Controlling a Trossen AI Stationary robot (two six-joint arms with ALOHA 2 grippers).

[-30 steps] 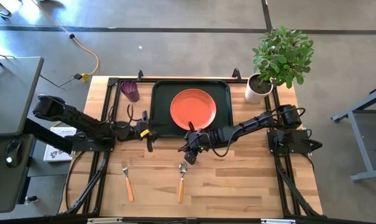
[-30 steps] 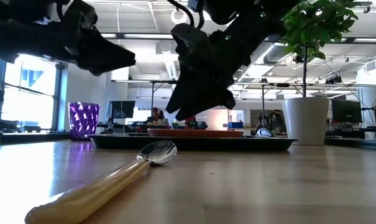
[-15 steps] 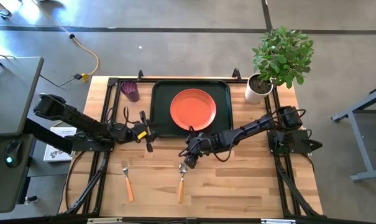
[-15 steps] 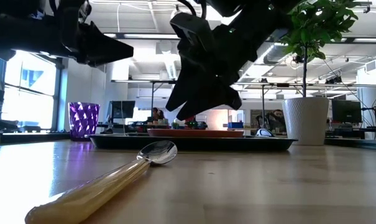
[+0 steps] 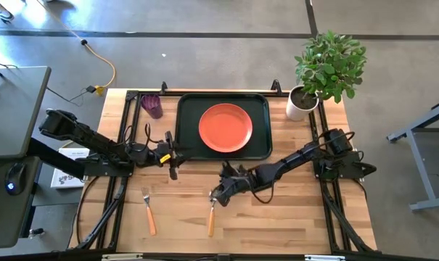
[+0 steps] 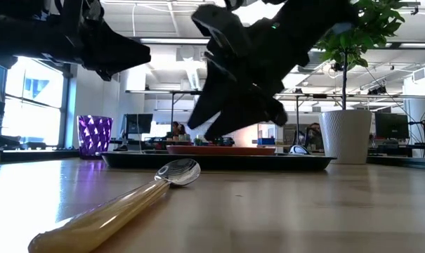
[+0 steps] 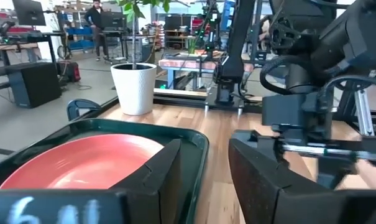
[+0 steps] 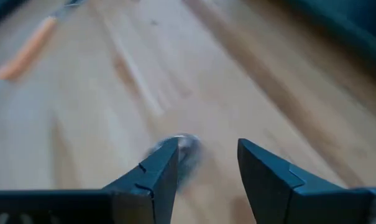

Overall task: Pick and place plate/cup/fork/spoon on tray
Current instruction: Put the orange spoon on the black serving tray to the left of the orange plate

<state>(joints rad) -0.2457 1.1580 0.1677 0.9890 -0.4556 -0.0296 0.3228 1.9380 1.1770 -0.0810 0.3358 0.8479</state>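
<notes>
The pale wooden table [image 5: 277,217] carried a large dark green-black rectangular plastic tray [image 5: 186,123] with rounded corners and a raised rim, set toward its far edge, and a round, flat coral-orange plastic plate [image 5: 225,127] lay inside the tray, roughly central. A leafy green plant in a white pot [image 5: 301,104] stood just beside the tray's right end. The left gripper [image 5: 173,155] hung just off the tray's left edge; in its wrist view its two dark fingers [image 7: 156,180] stood apart with nothing between them, the tray rim and plate showing beyond. The right gripper [image 5: 219,193] reached low over the table in front of the tray, right above the bowl end of the spoon; its fingers [image 8: 156,171] were parted and empty, with the silver bowl blurred between and just beyond them. A small translucent dark purple plastic tumbler [image 5: 152,105] stood on the wood beside the tray's far left corner. The small spoon [image 5: 211,215] with silver metal bowl and orange handle lay on the table in front of the tray, and the small orange-handled fork [image 5: 149,213] with silver tines lay to its left, well apart from it.
</notes>
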